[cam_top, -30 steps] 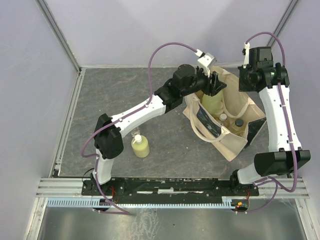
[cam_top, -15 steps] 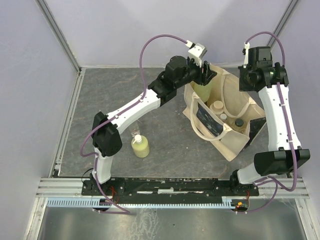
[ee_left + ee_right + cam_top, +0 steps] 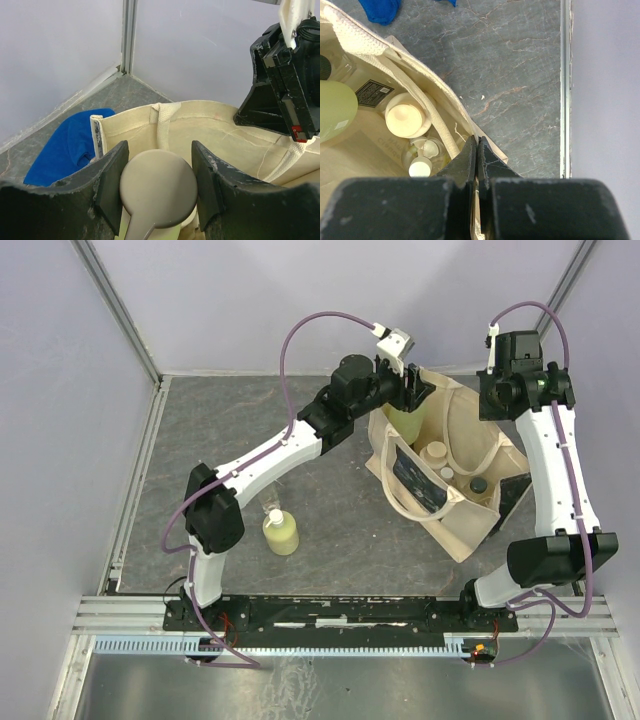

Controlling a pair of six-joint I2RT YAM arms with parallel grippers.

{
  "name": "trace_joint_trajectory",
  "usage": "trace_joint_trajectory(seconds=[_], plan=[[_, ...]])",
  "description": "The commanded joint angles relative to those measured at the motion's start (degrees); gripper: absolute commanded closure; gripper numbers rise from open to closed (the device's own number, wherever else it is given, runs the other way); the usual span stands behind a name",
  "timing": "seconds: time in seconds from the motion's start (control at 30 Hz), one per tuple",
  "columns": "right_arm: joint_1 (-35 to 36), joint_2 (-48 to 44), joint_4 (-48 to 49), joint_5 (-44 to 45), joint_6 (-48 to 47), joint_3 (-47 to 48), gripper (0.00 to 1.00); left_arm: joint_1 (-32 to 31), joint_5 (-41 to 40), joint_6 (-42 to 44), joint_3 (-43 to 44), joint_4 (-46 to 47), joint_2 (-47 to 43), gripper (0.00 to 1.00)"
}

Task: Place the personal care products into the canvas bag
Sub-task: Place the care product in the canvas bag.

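Observation:
The canvas bag (image 3: pixel 462 512) stands open at the right, its dark panel facing left. My left gripper (image 3: pixel 411 390) is over the bag's far left corner, shut on the pale pump cap (image 3: pixel 157 187) of a yellow-green bottle (image 3: pixel 404 422) that hangs inside the bag's mouth. My right gripper (image 3: pixel 505 398) is shut on the bag's far rim (image 3: pixel 470 131) and holds it up. Inside the bag are a beige jar (image 3: pixel 405 116), a black-capped bottle (image 3: pixel 478 484), a small pale-capped bottle (image 3: pixel 420 166) and the yellow-green bottle (image 3: pixel 335 111). Another yellow-green bottle (image 3: pixel 281 533) stands on the table.
A blue cloth (image 3: pixel 70 145) lies on the grey floor just beyond the bag; it also shows in the right wrist view (image 3: pixel 380 10). Pale walls with metal rails (image 3: pixel 135 480) close the table on three sides. The right arm's wrist (image 3: pixel 287 85) is close beside my left gripper.
My left gripper moved a little to the far left with the yellow-green bottle, towards the bag's far left corner, then stayed still. The right arm has not moved.

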Motion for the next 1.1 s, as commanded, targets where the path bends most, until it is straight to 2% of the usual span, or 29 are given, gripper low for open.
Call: trace_joint_trajectory(seconds=[0.0, 0.13, 0.43, 0.9, 1.07], plan=[[-0.4, 0.4, -0.6, 1.2, -0.6, 2.2, 1.0, 1.0, -0.6, 1.7, -0.8, 8.1, -3.4, 0.97], [-0.4, 0.5, -0.6, 1.3, -0.5, 2.1, 1.0, 1.0, -0.3, 1.6, 0.6, 8.5, -2.7, 0.97], [-0.4, 0.9, -0.6, 0.5, 0.1, 3.8, 1.0, 0.9, 4.6, -5.5, 13.3, 11.5, 2.8, 0.97], [-0.4, -0.8, -0.2, -0.8, 0.2, 1.2, 1.0, 0.9, 1.8, -7.6, 26.1, 15.7, 13.0, 0.97], [-0.4, -1.4, 0.4, -0.9, 0.4, 0.0, 1.0, 0.9, 0.6, -9.3, 28.0, 17.6, 14.8, 0.97]])
